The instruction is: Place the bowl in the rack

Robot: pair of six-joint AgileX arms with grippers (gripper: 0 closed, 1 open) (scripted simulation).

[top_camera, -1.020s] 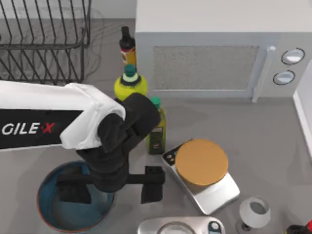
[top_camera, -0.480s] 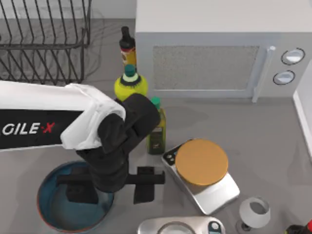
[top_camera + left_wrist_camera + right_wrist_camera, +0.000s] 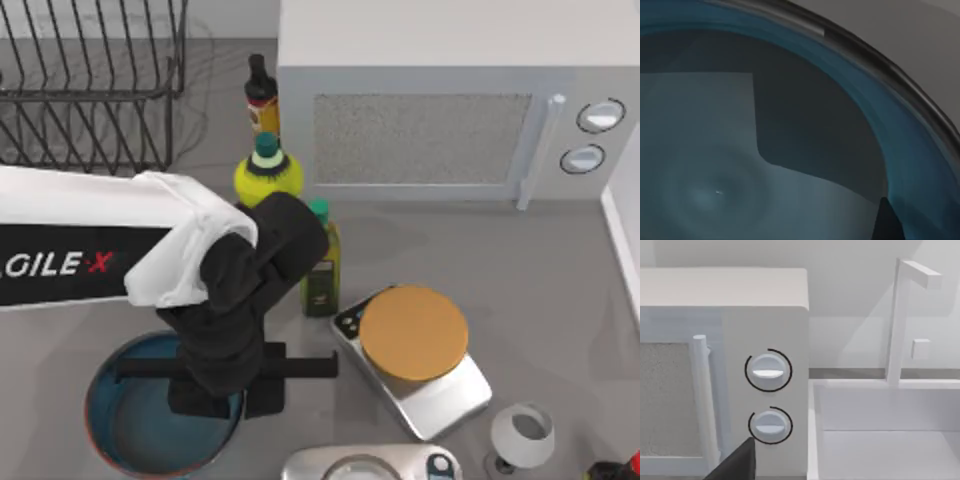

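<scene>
At the near left of the counter [image 3: 560, 300] sat the bowl [image 3: 130, 440], blue with a thin reddish rim. The left tool [image 3: 228, 390] was down over its right-hand rim, one finger inside and one outside, pinched on the bowl's wall. In the left wrist view the bowl's greyish inside [image 3: 715, 165] and blue wall lay right under the camera.

Just right of the bowl stood a silver scale [image 3: 430, 385] with an orange-tan disc, and a small white wine glass [image 3: 522, 437] beyond it at the near right. Behind the arm stood an olive-green bottle [image 3: 322, 270], a yellow bottle [image 3: 268, 172] and a dark sauce bottle [image 3: 262, 98], with a white microwave [image 3: 450, 110] to their right. The rack [image 3: 90, 90] stood at the far left, well apart from the bowl.

The right wrist view faced the microwave's two dials [image 3: 769, 371].
</scene>
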